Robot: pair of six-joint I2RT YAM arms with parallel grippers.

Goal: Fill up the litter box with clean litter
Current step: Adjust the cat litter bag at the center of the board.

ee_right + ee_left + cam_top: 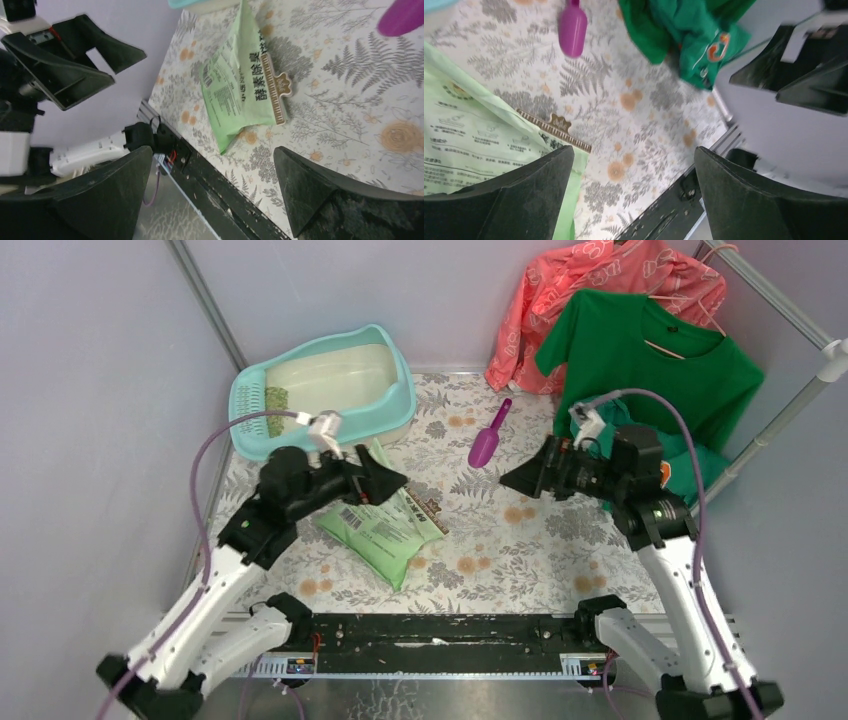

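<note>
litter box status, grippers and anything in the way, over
Left gripper and right gripper open, empty, hovering. Litter box basin nearly bare, few granules by the grate. Green bag flat in front of it, clip on; purple scoop alongside.

Bright, even light, soft shadows; wrist views slightly blurred.

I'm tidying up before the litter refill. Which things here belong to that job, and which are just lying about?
For the job:
litter box
light green bag, likely the litter supply
purple scoop

Lying about:
green T-shirt
pink garment
(both hanging at the back right)
</note>
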